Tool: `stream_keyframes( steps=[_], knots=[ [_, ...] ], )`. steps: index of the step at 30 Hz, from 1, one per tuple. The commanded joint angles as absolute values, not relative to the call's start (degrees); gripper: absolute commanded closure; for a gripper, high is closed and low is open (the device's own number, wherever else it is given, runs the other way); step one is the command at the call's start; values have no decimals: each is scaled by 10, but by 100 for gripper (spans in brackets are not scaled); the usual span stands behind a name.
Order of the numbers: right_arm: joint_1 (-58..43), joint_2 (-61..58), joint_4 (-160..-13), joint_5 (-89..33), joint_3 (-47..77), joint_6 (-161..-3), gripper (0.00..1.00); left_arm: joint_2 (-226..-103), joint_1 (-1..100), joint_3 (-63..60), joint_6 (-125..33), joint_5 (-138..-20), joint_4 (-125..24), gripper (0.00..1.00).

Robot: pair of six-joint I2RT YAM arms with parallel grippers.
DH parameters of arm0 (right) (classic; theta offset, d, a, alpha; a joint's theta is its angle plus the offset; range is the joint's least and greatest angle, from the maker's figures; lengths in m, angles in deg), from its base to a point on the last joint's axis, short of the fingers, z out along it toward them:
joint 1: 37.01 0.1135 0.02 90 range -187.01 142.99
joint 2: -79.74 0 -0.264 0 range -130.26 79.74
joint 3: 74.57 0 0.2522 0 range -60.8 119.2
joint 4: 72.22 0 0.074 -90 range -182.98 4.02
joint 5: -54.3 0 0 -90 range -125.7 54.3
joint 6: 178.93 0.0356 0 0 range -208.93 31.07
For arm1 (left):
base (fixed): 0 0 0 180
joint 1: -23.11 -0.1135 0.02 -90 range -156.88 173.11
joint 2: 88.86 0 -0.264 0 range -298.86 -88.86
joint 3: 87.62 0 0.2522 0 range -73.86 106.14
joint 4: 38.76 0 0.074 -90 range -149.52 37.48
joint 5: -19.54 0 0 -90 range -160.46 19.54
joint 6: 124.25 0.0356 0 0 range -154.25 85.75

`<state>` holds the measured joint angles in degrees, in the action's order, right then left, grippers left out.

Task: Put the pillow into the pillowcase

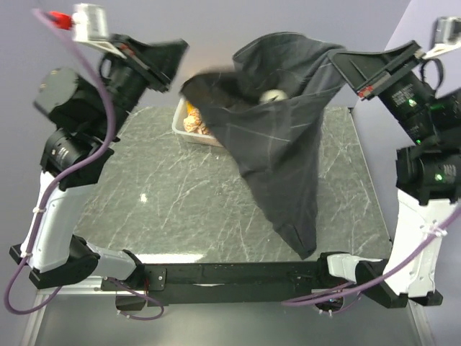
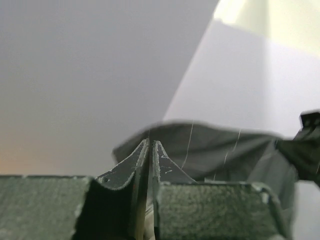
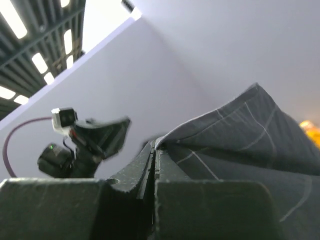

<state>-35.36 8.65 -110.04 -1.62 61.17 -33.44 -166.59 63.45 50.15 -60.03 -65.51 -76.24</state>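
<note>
The dark charcoal checked pillowcase [image 1: 277, 155] hangs in the air between both grippers, its mouth open at the top and its lower end drooping to the table's front edge. My right gripper [image 1: 337, 58] is shut on its upper right edge, as the right wrist view shows [image 3: 156, 145]. My left gripper [image 1: 180, 68] is blurred and shut near the case's upper left edge; its shut tips [image 2: 150, 142] are clear of the fabric [image 2: 215, 150]. A whitish basket with orange and patterned things in it stands on the table behind the case, mostly hidden. A small white rounded bit [image 1: 272, 94] shows in the mouth.
The grey marbled table [image 1: 166, 194] lies under the hanging case. A black rail [image 1: 230, 274] runs along the near edge between the arm bases. A pale wall stands behind.
</note>
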Motion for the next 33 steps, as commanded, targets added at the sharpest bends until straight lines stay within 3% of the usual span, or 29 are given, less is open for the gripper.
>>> stream_keyframes(
  steps=[1,4,9,11,12,13,17,19,24,28,29,30,31,32,33],
  knots=[
    [-369,74,-1008,62,605,-282,100,-1645,617,513,-568,-585,-670,87],
    [-483,71,-965,113,629,-203,100,-1651,617,476,-593,-655,-653,83],
    [-577,71,-716,182,511,27,100,-1716,617,490,-626,-723,-706,92],
    [-566,78,-690,184,497,31,100,-1708,616,476,-625,-716,-718,87],
    [-557,81,-762,181,504,1,100,-1698,617,438,-629,-708,-719,84],
    [-546,93,-795,175,506,-69,100,-1686,617,411,-636,-684,-716,74],
    [-430,129,-938,71,492,-231,100,-1597,613,267,-687,-612,-692,56],
    [-304,155,-991,3,456,-321,100,-1577,604,217,-696,-591,-705,48],
    [-115,178,-973,-172,318,-414,100,-1523,546,162,-700,-569,-762,44],
    [25,102,-978,-252,297,-466,100,-1487,497,136,-690,-573,-791,32],
    [87,77,-992,-272,321,-483,96,-1479,486,132,-689,-582,-795,30],
    [111,24,-1027,-289,334,-514,86,-1479,465,133,-690,-605,-799,27],
    [131,1,-1042,-305,343,-525,72,-1478,456,134,-690,-618,-805,25],
    [151,-15,-1055,-304,340,-534,48,-1478,450,133,-688,-628,-812,25],
    [156,-22,-1057,-306,324,-543,38,-1477,443,129,-686,-634,-819,24]
  ],
)
